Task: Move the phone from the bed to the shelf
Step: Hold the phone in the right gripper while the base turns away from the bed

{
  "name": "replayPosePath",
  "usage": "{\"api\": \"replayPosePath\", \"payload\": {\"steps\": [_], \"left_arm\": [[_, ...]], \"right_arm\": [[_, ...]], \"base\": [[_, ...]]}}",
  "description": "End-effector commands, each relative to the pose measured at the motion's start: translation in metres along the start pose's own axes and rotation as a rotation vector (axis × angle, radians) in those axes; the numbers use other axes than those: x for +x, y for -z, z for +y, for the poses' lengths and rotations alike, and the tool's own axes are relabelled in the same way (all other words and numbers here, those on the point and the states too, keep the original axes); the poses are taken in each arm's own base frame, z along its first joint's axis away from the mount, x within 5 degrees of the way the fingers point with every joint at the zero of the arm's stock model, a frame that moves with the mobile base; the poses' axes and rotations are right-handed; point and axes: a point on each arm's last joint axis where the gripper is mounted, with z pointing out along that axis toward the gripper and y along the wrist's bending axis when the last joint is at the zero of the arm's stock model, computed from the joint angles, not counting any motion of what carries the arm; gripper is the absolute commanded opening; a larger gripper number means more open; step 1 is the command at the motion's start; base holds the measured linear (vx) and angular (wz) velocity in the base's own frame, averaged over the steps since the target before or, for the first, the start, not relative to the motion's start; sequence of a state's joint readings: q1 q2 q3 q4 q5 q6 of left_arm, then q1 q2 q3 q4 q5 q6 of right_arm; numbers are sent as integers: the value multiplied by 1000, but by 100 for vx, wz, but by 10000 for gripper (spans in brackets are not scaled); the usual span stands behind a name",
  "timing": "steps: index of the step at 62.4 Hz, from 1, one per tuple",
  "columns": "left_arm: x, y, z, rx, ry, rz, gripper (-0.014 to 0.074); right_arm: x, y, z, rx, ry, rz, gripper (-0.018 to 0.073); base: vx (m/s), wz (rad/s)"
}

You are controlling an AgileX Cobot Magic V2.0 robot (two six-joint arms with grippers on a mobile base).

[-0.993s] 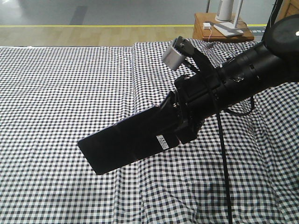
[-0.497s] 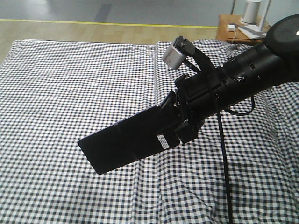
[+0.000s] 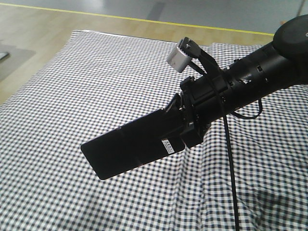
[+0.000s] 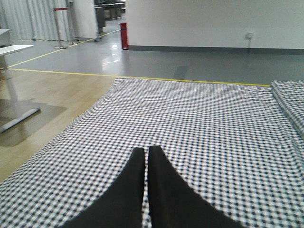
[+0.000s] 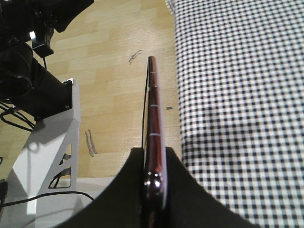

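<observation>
**Phone, a thin flat black slab, pinched in the right gripper over the black-and-white gingham bed**

From the front, the phone jutted out past the fingertips toward the lower left. It was tilted slightly downward and held in the air clear of the sheet. The right gripper's broad matte-black fingers were clamped on its near end, and one carried a small white sticker. A boxy silver-grey camera sat on top of the round black arm, and a thin black cable hung below it. The checked cloth lay in soft folds. Beyond it ran pale wooden floorboards and a yellow floor line.

In the left wrist view, the left gripper had its two tapering black fingers pressed together with nothing between them. It hovered above the smooth checked sheet. A glossy grey floor and a red post lay further off.

In the right wrist view, the phone was seen edge-on, showing its pinkish metallic rim with rounded corners. It stood out straight from between the two black fingers that squeezed its sides. In this view it lined up with the wooden floor just beside the bed's edge. A white metal frame stood to the left.
</observation>
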State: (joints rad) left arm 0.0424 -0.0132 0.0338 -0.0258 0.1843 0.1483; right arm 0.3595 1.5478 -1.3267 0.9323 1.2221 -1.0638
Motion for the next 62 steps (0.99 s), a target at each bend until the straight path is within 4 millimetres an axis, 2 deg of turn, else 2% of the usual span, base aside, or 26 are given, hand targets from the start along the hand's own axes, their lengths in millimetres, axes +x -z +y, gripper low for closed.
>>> {"api": "replayPosePath", "payload": {"steps": [1,62], "left_arm": [[-14,3,2,-10,14,-107,1],[-14,3,2,-10,14,-107,1]], "right_arm": [[-12,15,21,-65,35,-68,-3],[-12,15,21,-65,35,-68,-3]], "base": [[-11,42],[-13,50]]}}
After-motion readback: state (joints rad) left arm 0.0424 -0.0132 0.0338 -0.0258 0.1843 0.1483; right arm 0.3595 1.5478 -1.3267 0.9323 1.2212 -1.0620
